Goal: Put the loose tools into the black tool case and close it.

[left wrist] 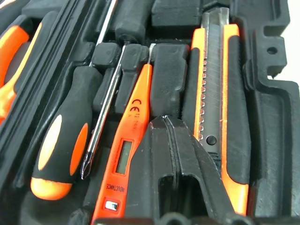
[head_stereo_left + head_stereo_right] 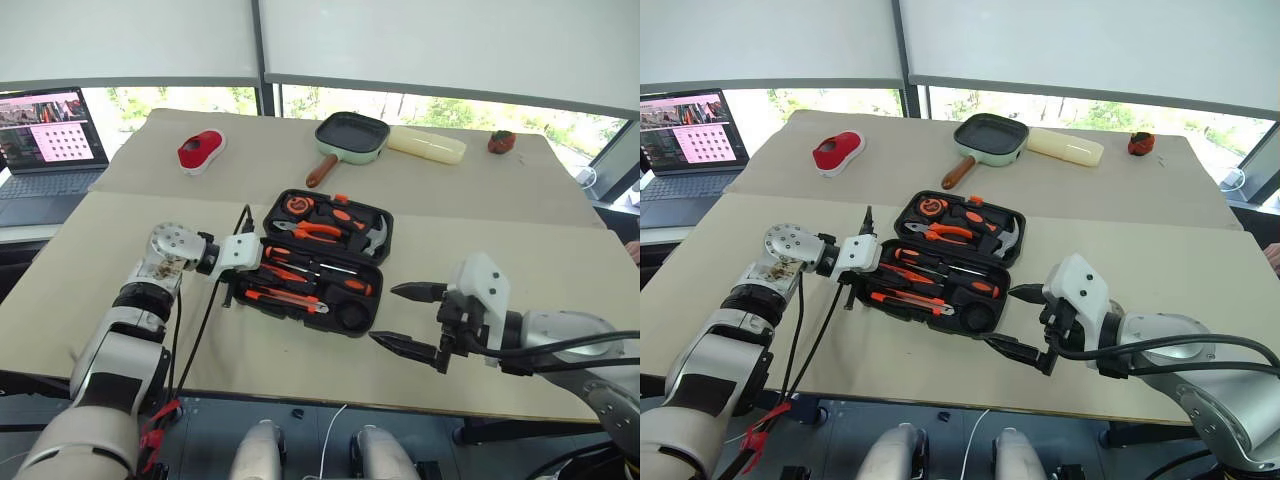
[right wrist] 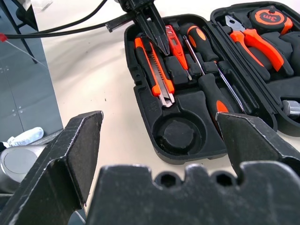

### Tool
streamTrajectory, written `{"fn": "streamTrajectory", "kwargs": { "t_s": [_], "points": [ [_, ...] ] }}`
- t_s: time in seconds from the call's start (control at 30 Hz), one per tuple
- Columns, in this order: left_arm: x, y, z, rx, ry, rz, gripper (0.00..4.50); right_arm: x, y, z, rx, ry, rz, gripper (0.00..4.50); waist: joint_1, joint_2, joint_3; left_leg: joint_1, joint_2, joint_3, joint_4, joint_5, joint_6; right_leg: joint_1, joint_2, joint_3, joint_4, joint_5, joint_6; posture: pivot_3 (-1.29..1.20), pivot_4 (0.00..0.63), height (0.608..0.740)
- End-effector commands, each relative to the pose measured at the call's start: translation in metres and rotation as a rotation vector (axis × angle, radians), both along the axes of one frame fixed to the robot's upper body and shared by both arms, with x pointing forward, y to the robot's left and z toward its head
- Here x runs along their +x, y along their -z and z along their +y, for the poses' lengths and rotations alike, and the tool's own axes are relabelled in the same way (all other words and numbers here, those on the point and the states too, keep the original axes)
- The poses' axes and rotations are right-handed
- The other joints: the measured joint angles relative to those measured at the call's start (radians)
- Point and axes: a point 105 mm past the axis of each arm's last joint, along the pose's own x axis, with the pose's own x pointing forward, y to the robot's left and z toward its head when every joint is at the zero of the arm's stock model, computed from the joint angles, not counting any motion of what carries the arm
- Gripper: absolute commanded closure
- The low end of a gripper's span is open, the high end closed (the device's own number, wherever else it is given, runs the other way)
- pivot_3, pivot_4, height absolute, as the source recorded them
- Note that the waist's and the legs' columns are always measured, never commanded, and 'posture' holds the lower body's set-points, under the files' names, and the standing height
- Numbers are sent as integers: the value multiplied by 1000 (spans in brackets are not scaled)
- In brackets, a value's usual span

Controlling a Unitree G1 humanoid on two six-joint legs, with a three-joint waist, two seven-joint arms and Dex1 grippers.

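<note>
The black tool case (image 2: 268, 215) lies open in the middle of the table. Its near half holds two orange-and-black screwdrivers (image 1: 65, 140), a small all-orange screwdriver (image 1: 133, 126) and the orange-black utility knife (image 1: 220, 93), each in a moulded slot. My left gripper (image 2: 262, 262) is shut with nothing visible in it. Its tips (image 1: 165, 123) point down into the case's left end, between the small screwdriver and the knife. My right gripper (image 2: 1000, 315) hovers open at the case's near right corner, by a round dark hollow (image 3: 180, 133), its fingers (image 3: 70, 154) wide apart.
The far half of the case holds orange-handled pliers (image 2: 320, 231), a hammer (image 2: 375, 235) and a tape measure (image 2: 297, 205). A green pan (image 2: 352, 137), a pale long block (image 2: 426, 144) and red items (image 2: 201, 151) sit at the back. A laptop (image 2: 50, 140) stands far left.
</note>
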Motion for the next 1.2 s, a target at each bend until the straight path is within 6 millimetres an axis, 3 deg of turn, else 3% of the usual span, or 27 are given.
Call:
{"fn": "streamTrajectory", "kwargs": {
  "t_s": [0.03, 0.13, 0.2, 0.37, 0.43, 0.47, 0.63, 0.97, 1.07, 1.1, 1.2],
  "points": [
    [-2, -34, 3, -118, -27, 28, 4240, 5, -9, -19, -3, 113, -46, 0, -2, -1, 1, -2, 0, 0, 0, 0, 0, -2, 0, 0, 0, 0, 0, 0, 150, 740],
    [-24, -74, -3, -258, 0, 125, 3412, 2, -8, -55, -2, 288, -31, 0, -1, -4, 3, -7, 0, -1, 0, 0, 0, -7, 0, 0, 2, 0, 0, 0, 150, 740],
    [-43, -88, -9, -306, 34, 182, 2666, -7, -6, -76, -9, 375, -15, 0, 2, -4, 4, -9, 0, -2, 0, 0, 0, -8, 0, 0, 1, 0, 1, 0, 150, 740],
    [-78, -95, -21, -326, 76, 228, 1035, -37, 4, -111, -49, 507, 64, 0, 6, -2, 4, -4, -1, -2, 0, 0, 0, -3, -1, 0, 1, -1, 2, 0, 150, 740],
    [-88, -92, -22, -316, 91, 238, 218, -46, 8, -117, -61, 532, 91, 0, 5, -2, 4, -2, -1, -2, -1, 0, 0, -1, 0, 0, 1, -2, 2, 0, 150, 740],
    [-91, -90, -23, -310, 97, 242, 25, -48, 9, -119, -65, 539, 100, 0, 3, -2, 4, -1, 0, -2, -1, 0, 0, -1, 0, 0, 1, -2, 4, 0, 150, 740],
    [-96, -87, -31, -293, 123, 232, 25, -38, 16, -115, -83, 503, 98, 0, -8, -2, 5, 10, 0, -2, -1, 0, -1, 9, 1, 1, -1, -7, 3, 0, 150, 740],
    [-97, -87, -43, -264, 132, 149, 25, 38, 53, -126, -161, 565, 92, 0, -16, -2, 6, 9, -1, -1, -4, 0, 0, 9, 0, 3, -9, -1, 1, 0, 150, 740],
    [-97, -89, -43, -270, 120, 144, 25, 51, 62, -131, -175, 596, 110, 0, -14, -2, 6, 8, -1, 0, -6, 0, 0, 9, 0, 3, -9, -1, 1, 0, 150, 740],
    [-97, -89, -44, -274, 117, 144, 0, 54, 64, -131, -171, 601, 119, 531, -12, -1, 6, 8, -2, -1, -7, 0, 0, 9, 1, 2, -9, -1, 1, 0, 150, 740],
    [-96, -90, -43, -276, 108, 136, 0, 59, 71, -132, -177, 609, 141, 1485, -10, -1, 6, 8, -2, -1, -7, 0, 0, 8, 1, 2, -9, -1, 1, 0, 150, 740]
  ]
}}
